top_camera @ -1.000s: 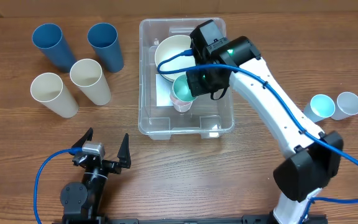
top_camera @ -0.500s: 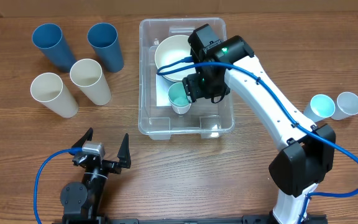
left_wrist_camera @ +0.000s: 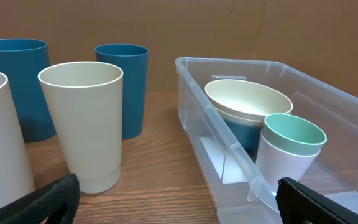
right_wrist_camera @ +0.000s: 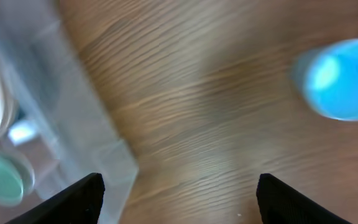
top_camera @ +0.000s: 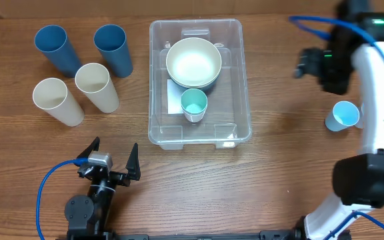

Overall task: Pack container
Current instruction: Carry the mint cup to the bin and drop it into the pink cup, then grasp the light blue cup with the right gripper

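Wood-grain bench [top_camera: 272, 173] carrying a clear, smooth plastic container [top_camera: 153, 87] at centre. It is rectangular with rounded corners and opens upward. Its long axis runs from the near edge to the far edge, and a white label [top_camera: 173, 100] lies on its floor. Inside, a round cream bowl [top_camera: 193, 61] sits at the far end, with a small mint cup nested in a white cup [top_camera: 193, 105] upright just nearer. Left tool [top_camera: 113, 155], by the front edge: spread wide, empty. Right tool [right_wrist_camera: 182, 193], over bare bench right of the container: wide, empty.

text: none legible in my views | container [top_camera: 157, 67]: white label [top_camera: 173, 100] on its floor, any print too small to read | brands/numbers: none I can read
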Controlling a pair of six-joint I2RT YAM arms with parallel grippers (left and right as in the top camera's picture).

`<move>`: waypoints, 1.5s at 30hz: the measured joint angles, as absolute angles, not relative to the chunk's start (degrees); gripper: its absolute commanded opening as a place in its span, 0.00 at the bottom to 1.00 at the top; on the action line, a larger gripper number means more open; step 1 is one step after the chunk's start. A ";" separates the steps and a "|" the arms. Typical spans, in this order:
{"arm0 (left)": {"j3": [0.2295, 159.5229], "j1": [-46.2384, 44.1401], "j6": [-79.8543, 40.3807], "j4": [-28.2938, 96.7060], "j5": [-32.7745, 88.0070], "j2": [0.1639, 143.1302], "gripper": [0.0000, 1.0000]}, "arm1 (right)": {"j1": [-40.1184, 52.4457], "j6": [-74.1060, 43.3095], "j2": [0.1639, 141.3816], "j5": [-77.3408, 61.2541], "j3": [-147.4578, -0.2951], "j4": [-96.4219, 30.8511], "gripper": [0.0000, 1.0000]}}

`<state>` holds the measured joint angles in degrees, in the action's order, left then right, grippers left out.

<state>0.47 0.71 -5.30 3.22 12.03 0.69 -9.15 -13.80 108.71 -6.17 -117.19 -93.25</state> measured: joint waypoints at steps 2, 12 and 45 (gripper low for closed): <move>0.47 0.71 -5.30 3.22 12.03 0.69 1.00 | -16.75 -14.74 108.71 -6.02 -116.97 -93.67 0.81; 0.47 0.71 -5.30 3.22 12.03 0.69 1.00 | -30.61 -16.10 108.47 -6.17 -100.27 -86.24 0.79; 0.47 0.71 -5.30 3.22 12.03 0.69 1.00 | -21.61 -17.15 108.47 -5.87 -86.43 -70.94 0.04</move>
